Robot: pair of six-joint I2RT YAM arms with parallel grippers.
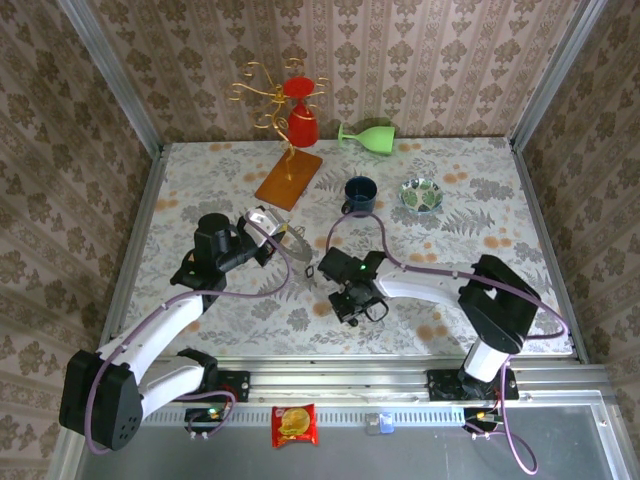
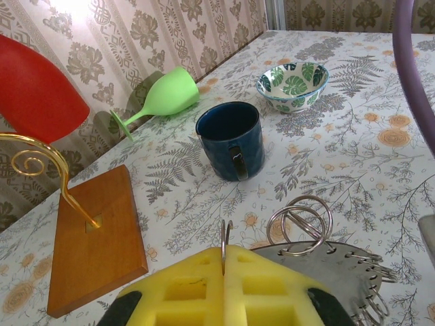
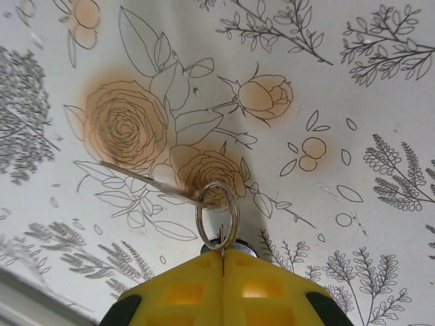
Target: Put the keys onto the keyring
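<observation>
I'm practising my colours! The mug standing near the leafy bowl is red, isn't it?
Not red. The left wrist view shows the mug is dark blue; it does stand upright near the leafy bowl.

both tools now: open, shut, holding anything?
Left tool: shut on a thin silvery wire loop beside the large flat grey metal keyring.
Right tool: shut on a small silvery wire ring.
</observation>
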